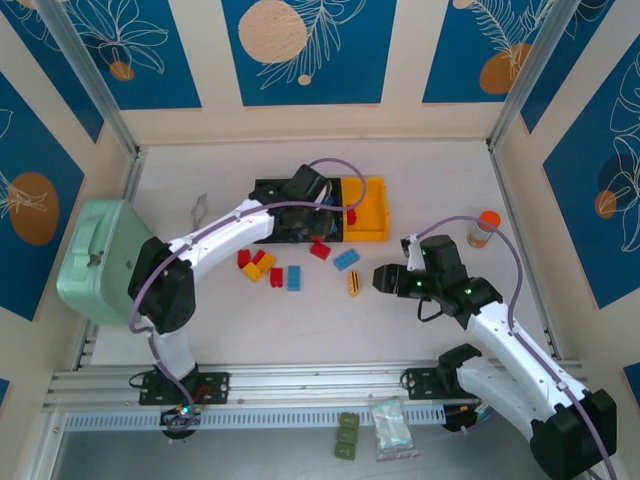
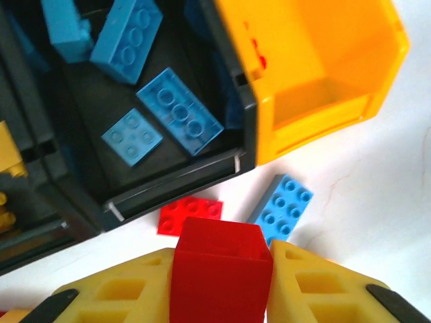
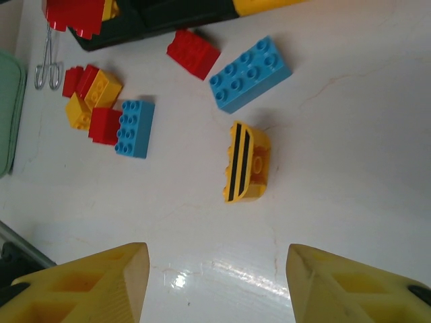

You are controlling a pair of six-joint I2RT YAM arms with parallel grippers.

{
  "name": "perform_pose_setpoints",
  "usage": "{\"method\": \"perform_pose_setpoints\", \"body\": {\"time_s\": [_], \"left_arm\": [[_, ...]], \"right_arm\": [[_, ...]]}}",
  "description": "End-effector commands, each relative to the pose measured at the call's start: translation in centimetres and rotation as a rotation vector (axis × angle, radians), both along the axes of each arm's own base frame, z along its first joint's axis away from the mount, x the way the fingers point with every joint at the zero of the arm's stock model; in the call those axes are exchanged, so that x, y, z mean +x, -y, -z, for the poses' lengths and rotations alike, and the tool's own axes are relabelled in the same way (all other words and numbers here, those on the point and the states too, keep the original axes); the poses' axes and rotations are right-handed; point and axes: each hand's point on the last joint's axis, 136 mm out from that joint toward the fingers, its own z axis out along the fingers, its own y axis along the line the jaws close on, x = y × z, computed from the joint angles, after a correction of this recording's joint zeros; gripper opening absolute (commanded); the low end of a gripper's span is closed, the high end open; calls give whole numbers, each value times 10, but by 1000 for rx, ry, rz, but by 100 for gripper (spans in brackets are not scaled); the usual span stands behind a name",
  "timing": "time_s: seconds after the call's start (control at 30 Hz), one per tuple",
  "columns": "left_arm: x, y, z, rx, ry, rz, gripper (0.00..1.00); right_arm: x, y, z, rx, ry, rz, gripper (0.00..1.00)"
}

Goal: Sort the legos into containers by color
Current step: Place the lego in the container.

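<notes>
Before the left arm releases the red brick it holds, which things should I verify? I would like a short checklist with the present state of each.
1. Grip: the left gripper is shut on the red brick: ok.
2. Target choice: the yellow bin has a red piece in it, and the black bin beside it has blue bricks: ok.
3. The red brick hangs directly over the yellow bin: no.
4. Free room in the yellow bin: ok.
5. The right gripper is open and away from the bins: ok.
</notes>
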Motion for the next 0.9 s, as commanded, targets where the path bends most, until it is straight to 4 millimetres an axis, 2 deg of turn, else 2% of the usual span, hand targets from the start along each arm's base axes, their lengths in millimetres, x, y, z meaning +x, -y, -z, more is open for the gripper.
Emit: {"method": "perform_pose_setpoints", "body": {"time_s": [0.0, 0.17, 0.5, 0.7, 0.87], "left_arm": [[0, 21, 4, -14, -44, 20, 33], [17, 50, -3, -53, -37, 29, 33], [54, 102, 8, -80, -41, 41, 33], [64, 118, 28, -84, -64, 48, 35], [67, 120, 36, -78, -64, 45, 38]], "right_arm": [[-4, 10, 5, 0, -29, 32, 56], [-2, 15, 8, 22, -41, 55, 56], [1, 20, 9, 36, -43, 71, 56], [2, 21, 9, 43, -40, 74, 56], [2, 21, 8, 48, -36, 73, 56]]}}
